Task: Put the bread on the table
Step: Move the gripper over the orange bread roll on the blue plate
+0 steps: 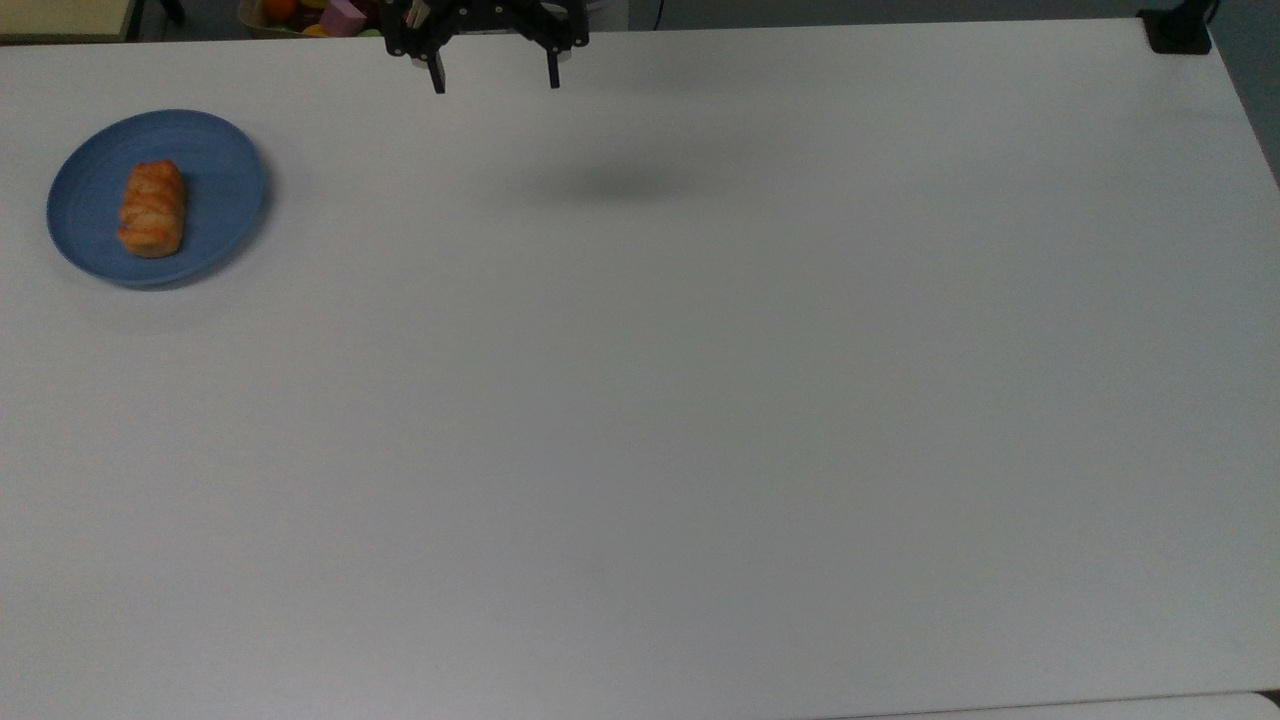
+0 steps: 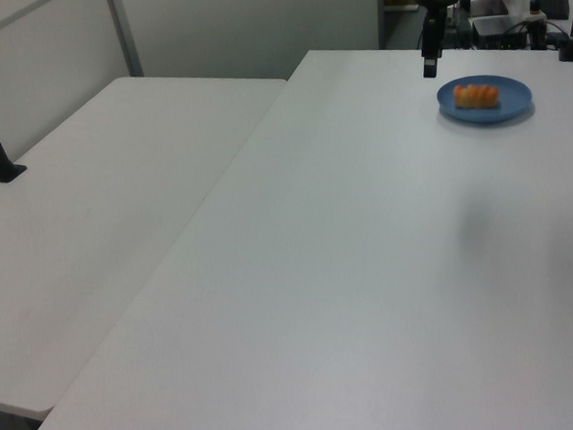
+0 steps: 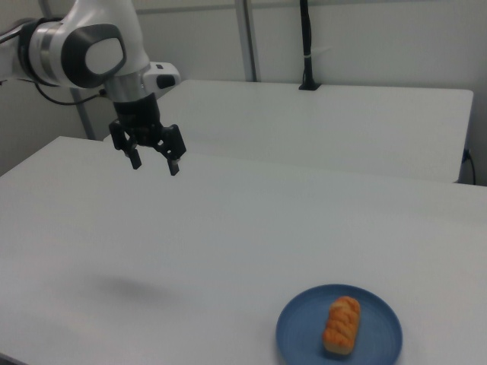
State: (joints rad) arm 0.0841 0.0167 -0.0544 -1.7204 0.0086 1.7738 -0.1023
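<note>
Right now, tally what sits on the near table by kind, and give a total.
Plate: 1
Bread: 1, lying on the plate
Total: 2 on the table

Black two-finger gripper at 10 o'clock, fingers spread, above white matte table. Golden-orange bread roll on round blue plate, 5 o'clock.

walls: you have plain pale panels behind the benches, split by metal uprights | furniture: a second white bench adjoins yours at 9 o'clock in the left view | fixture: a black clamped pole stands at its far edge, 12 o'clock in the right view | light: even, soft
</note>
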